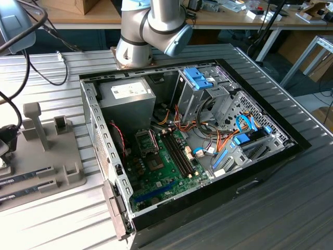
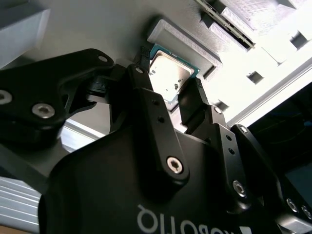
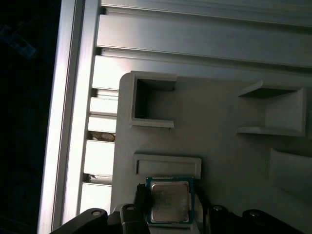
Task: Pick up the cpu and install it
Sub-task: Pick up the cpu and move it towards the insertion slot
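Pincer [image 2: 167, 79] straddles cpu [image 2: 168, 72] on grey tray [image 3: 234, 161], fingers [image 2: 144, 97] at both edges; whether gripping, cannot tell

On the worktop [image 1: 57, 219] the open computer case [image 1: 96, 130] sits to the exterior view's right of the fixture tray [image 1: 67, 156], with the arm [image 1: 151, 26] behind the case. In both wrist views the cpu [image 2: 168, 73] [image 3: 169, 200] lies flat on the tray, just beside what seems a raised bar [image 3: 167, 165], the gripper [image 2: 168, 83] right over it
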Robot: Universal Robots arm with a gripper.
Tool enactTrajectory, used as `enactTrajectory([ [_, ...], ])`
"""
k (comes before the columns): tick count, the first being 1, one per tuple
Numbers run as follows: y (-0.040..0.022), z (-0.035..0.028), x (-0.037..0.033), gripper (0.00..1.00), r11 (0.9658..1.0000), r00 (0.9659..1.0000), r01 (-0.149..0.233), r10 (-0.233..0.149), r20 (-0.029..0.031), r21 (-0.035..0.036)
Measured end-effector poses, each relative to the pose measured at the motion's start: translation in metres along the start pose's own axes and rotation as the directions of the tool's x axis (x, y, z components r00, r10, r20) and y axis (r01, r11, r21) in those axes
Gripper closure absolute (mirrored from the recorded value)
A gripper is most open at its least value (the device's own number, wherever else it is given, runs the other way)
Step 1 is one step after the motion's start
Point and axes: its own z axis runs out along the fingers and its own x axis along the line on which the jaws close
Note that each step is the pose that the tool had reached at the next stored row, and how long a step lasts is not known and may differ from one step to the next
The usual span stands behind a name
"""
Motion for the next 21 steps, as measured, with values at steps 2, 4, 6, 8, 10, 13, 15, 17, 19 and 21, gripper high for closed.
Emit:
enactTrajectory([
  [2,0.0001,-0.0010,0.0000,0.53,1.0000,1.0000,0.000,0.000,0.0001,0.0000],
  [4,0.0001,-0.0018,0.0000,0.53,1.0000,1.0000,0.000,0.000,0.0000,0.0000],
  [6,0.0001,-0.0023,-0.0001,0.53,1.0000,1.0000,0.000,0.000,0.0001,0.0000],
  [8,0.0001,-0.0029,-0.0001,0.53,1.0000,1.0000,0.000,0.000,-0.0001,0.0000],
  [10,0.0001,-0.0031,-0.0001,0.53,1.0000,1.0000,0.000,0.000,0.0000,0.0000],
  [13,0.0002,-0.0040,-0.0001,0.53,1.0000,1.0000,0.000,0.000,0.0000,0.0000],
  [15,0.0003,-0.0045,-0.0001,0.53,1.0000,1.0000,0.000,0.000,0.0000,0.0000],
  [17,0.0003,-0.0051,-0.0001,0.53,1.0000,1.0000,0.000,0.000,-0.0001,0.0000],
  [19,0.0003,-0.0054,-0.0001,0.53,1.0000,1.0000,0.000,0.000,0.0000,0.0000],
  [21,0.0003,-0.0058,-0.0001,0.53,1.0000,1.0000,0.000,0.000,-0.0001,0.0000],
])
